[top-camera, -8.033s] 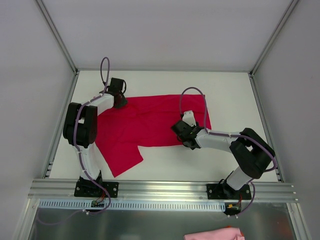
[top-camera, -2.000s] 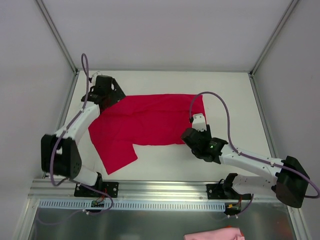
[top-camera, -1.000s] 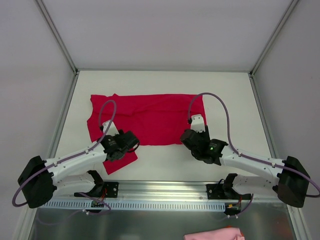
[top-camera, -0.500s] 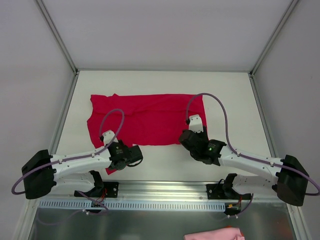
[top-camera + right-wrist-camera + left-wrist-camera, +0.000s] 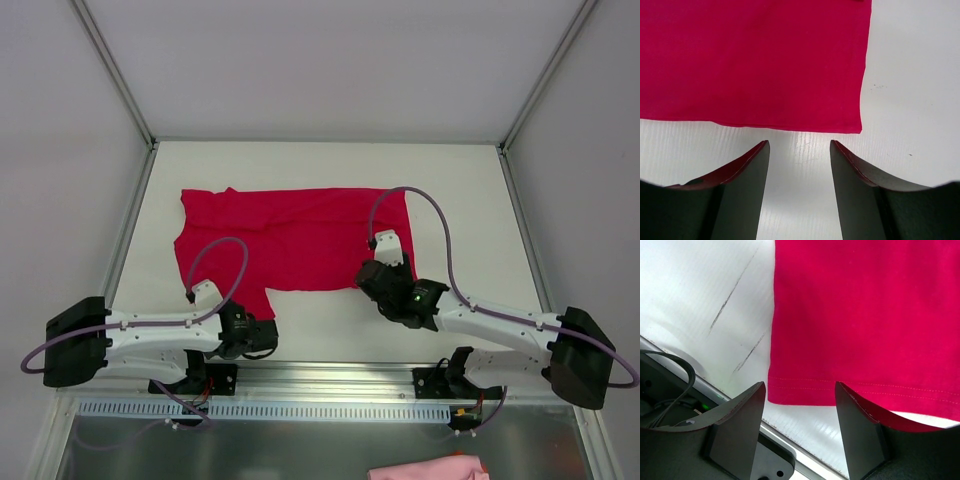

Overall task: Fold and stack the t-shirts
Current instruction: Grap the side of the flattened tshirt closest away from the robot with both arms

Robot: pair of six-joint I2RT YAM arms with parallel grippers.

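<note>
We see the t-shirt (image 5: pixel 300 235) spread on the desk (image 5: pixel 460 200). At 7 and 5 o'clock, left tool (image 5: pixel 799 386) and right tool (image 5: pixel 799 143) gape wide at its near edge, empty.

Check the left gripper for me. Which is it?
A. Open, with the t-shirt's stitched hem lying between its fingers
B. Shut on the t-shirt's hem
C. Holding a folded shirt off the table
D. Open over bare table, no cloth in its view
A: in the left wrist view the left gripper has its jaws wide apart, and the stitched hem of the t-shirt lies flat on the table between them, unpinched.
</note>
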